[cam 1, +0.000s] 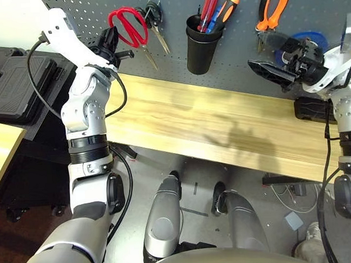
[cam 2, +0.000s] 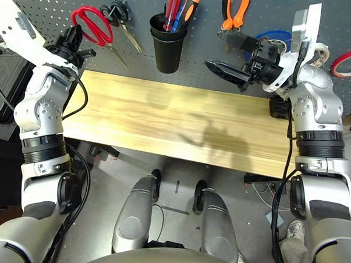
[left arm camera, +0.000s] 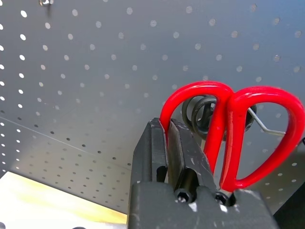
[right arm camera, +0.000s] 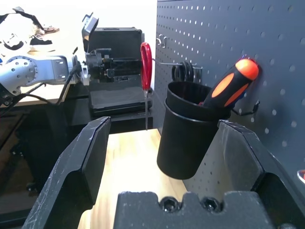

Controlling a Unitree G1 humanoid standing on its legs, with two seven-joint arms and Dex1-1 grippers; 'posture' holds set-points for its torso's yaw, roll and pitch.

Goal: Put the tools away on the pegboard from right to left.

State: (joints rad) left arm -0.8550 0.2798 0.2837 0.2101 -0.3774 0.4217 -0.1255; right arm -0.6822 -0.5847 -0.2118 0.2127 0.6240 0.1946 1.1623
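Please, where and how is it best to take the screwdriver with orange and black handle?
I would grip the screwdriver by the middle of its thick handle, coming from the robot's right with the open right end effector. The handle sticks out above the black cup's rim and leans to that side; the cup hides its lower part.

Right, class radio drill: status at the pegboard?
Left gripper shut on red scissors. Right gripper open, empty. Pliers hung up. Black scissors close behind the red pair.
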